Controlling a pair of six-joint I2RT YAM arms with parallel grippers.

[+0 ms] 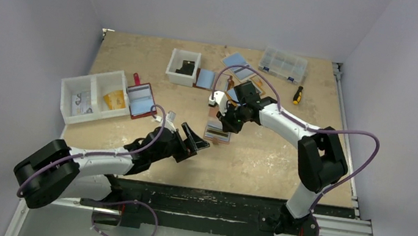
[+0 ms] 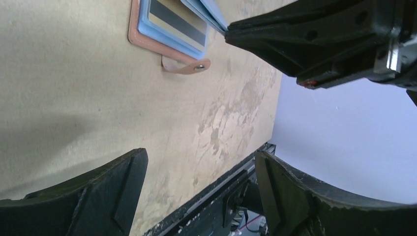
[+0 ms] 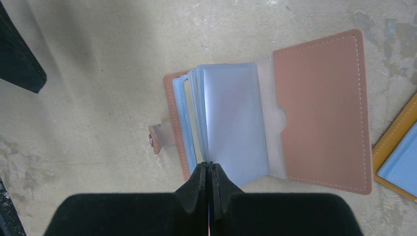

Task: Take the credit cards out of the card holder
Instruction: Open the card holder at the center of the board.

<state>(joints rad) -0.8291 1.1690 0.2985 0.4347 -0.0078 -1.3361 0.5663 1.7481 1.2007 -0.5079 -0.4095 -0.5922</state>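
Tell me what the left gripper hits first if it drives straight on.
The left gripper would probably meet bare table first, just short of the card holder; depth is unclear.

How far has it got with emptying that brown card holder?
Done: the card holder lies open on the table. In hand: the right arm's jaws are shut at the edge of a light blue leaf, seemingly pinching it; card or sleeve, I cannot tell. The left arm's jaws hang open nearby, empty. Left: a dark-striped card sits in its sleeve, not yet pulled.
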